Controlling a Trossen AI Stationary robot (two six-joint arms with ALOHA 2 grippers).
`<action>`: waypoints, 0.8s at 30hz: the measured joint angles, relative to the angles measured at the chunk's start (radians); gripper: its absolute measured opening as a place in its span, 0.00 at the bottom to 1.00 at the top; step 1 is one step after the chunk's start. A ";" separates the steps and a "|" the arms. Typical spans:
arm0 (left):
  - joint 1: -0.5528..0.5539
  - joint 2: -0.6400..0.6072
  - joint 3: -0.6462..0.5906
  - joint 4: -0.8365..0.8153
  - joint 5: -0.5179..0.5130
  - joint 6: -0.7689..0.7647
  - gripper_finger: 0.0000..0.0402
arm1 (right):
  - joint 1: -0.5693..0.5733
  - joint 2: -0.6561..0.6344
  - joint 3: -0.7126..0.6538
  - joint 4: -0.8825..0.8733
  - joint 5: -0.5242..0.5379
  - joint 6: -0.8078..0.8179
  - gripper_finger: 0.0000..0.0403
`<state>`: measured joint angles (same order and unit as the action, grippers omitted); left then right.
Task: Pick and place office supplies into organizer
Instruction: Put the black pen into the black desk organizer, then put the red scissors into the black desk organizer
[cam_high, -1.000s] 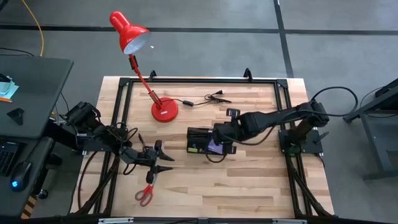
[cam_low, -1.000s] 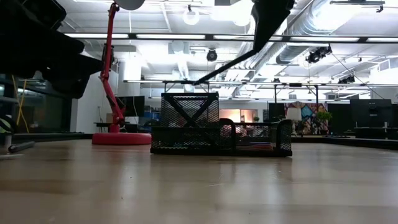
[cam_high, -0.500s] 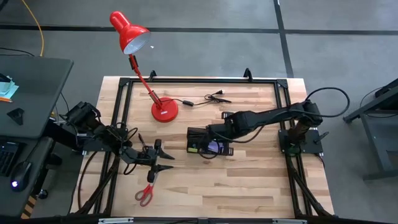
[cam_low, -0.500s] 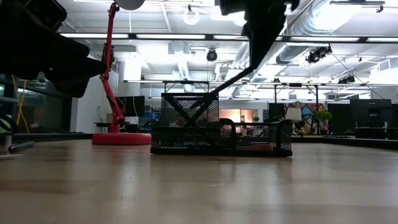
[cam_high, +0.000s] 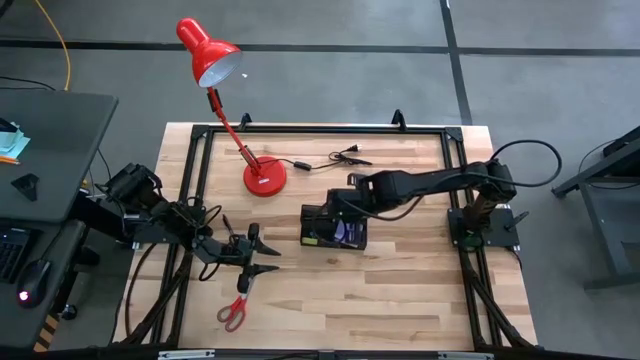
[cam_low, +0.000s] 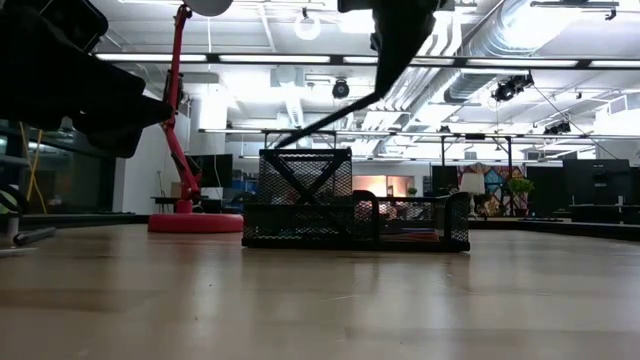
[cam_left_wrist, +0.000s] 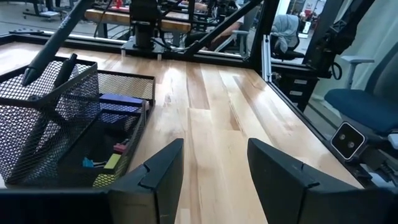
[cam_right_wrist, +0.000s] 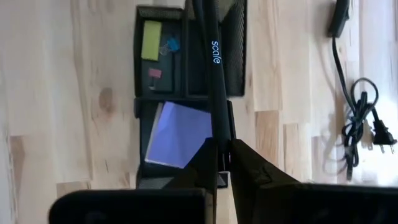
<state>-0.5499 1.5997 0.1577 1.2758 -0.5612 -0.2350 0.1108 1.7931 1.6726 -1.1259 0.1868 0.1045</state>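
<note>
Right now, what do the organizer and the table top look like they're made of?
The organizer looks like black metal wire mesh, matte: see-through grid walls. The table top looks like pale butcher-block wood with a light sheen: visible grain and joined strips.

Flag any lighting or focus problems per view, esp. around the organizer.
Low view: bright ceiling lights backlight everything, so the organizer and the arms are near-silhouettes. Left wrist view: only a light sheen on the table; mesh stays readable. Right wrist view: even light, purple pad and pen crisp. High view: even, soft shadows.
</note>
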 joint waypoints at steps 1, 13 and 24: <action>0.000 0.000 0.000 0.000 0.000 -0.003 0.41 | 0.000 0.000 0.000 -0.007 0.001 0.000 0.01; 0.000 0.000 0.000 0.001 0.003 -0.002 0.41 | 0.000 0.049 0.000 -0.016 0.056 -0.034 0.09; 0.000 0.000 0.000 -0.028 -0.003 0.001 0.41 | 0.001 0.060 0.100 0.025 0.110 -0.055 0.30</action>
<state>-0.5499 1.5997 0.1577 1.2481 -0.5640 -0.2345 0.1116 1.8534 1.7722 -1.1010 0.2964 0.0493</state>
